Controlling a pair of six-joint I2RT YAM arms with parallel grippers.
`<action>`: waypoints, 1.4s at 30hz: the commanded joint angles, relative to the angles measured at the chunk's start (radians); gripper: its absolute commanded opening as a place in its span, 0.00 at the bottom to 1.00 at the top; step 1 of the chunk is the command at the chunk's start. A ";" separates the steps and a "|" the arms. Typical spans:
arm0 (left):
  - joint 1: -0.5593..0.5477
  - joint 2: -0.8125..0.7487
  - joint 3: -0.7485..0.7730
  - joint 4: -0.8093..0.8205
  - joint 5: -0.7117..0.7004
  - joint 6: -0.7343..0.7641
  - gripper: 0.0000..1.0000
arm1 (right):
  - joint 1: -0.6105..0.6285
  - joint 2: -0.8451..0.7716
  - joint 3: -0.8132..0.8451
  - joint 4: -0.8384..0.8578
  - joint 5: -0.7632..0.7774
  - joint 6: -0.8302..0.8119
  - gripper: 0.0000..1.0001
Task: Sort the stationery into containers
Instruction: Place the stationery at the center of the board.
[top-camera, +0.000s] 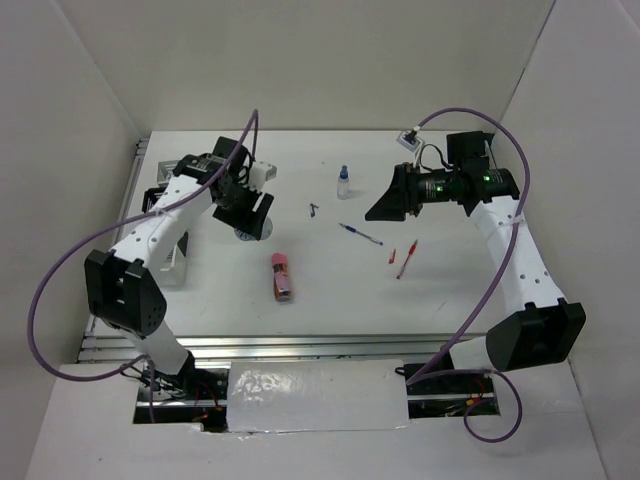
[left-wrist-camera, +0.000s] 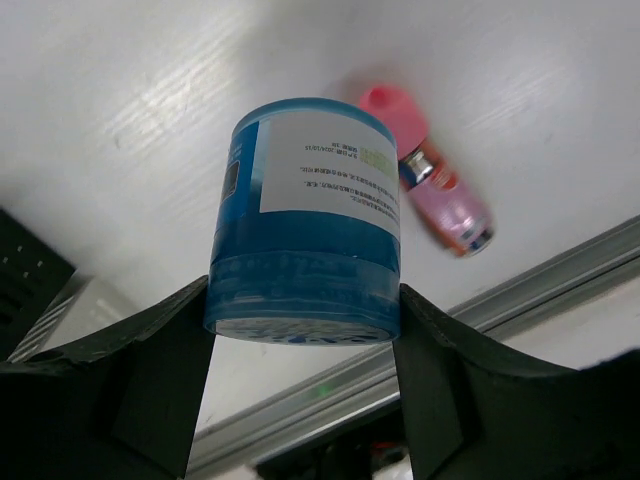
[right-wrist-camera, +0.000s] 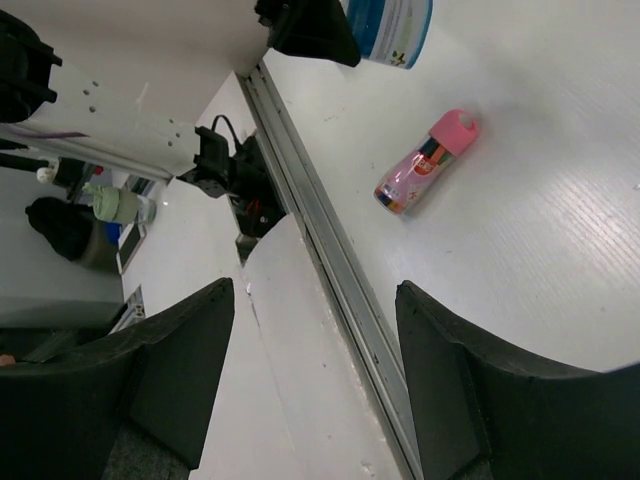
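My left gripper (left-wrist-camera: 303, 300) is shut on a round blue-white tin (left-wrist-camera: 305, 220), one finger on each side of it, above the table's left part (top-camera: 245, 205). A pink capped bottle (top-camera: 282, 276) lies near the table's middle and shows behind the tin (left-wrist-camera: 430, 175). My right gripper (right-wrist-camera: 315, 310) hangs open and holds nothing, at the right (top-camera: 385, 205). Near it lie a blue pen (top-camera: 360, 234), a red pen (top-camera: 406, 258) and a short red piece (top-camera: 392, 255). A tiny blue-capped bottle (top-camera: 344, 182) stands at the back. The containers (top-camera: 172, 262) sit at the far left, mostly hidden by my left arm.
A small dark piece (top-camera: 314, 210) lies between the bottle and the blue pen. A black mesh box corner (left-wrist-camera: 25, 280) shows beside the left fingers. An aluminium rail (top-camera: 300, 345) runs along the table's near edge. White walls close in the back and sides.
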 joint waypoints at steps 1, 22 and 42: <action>0.007 0.014 0.043 -0.160 -0.118 0.138 0.00 | -0.004 -0.039 -0.013 0.017 -0.006 -0.015 0.72; -0.046 0.329 0.021 -0.142 -0.265 0.224 0.32 | -0.007 -0.070 -0.083 0.043 -0.025 0.000 0.71; -0.063 0.287 0.158 -0.129 -0.166 0.215 0.99 | -0.006 -0.045 -0.045 0.020 -0.045 0.008 0.72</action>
